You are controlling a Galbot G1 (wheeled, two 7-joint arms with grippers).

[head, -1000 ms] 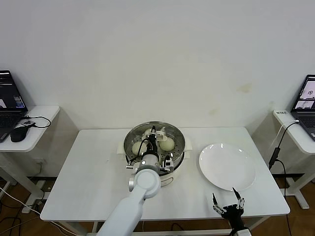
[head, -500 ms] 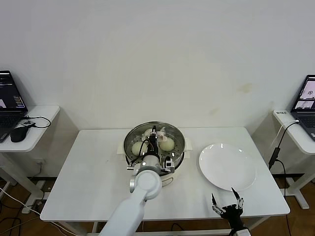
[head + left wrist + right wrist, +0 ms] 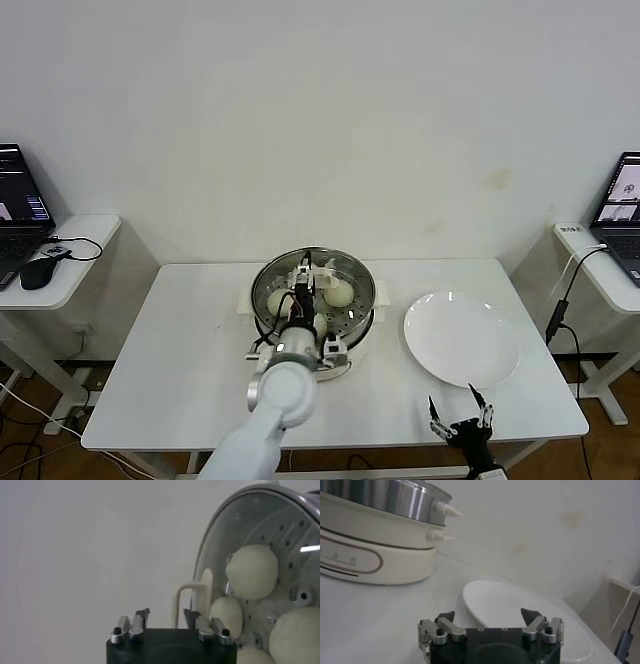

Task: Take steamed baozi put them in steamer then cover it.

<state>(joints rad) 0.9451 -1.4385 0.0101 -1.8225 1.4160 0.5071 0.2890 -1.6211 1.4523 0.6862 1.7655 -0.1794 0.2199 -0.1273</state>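
Note:
The glass cover (image 3: 345, 268) lies on the steamer (image 3: 362, 310), which stands on its white pot base (image 3: 338, 368). Cream-white baozi (image 3: 340, 293) show through the glass. In the left wrist view I see the cover (image 3: 240, 525), its cream handle (image 3: 204, 592) and four baozi (image 3: 251, 571) under the glass. My left gripper (image 3: 306, 272) (image 3: 167, 617) hangs over the cover, open and empty, with the handle just beyond one fingertip. My right gripper (image 3: 460, 425) (image 3: 489, 615) is open and empty at the table's front right.
An empty white plate (image 3: 462, 338) (image 3: 520, 605) lies right of the steamer. The right wrist view shows the steamer wall (image 3: 385, 495) and pot base (image 3: 370, 545). Side desks with laptops stand at far left (image 3: 20, 200) and far right (image 3: 620, 215).
My left arm has barely moved; its gripper has opened beside the cover's handle. The cover stays on the steamer. The right gripper has stayed in place.

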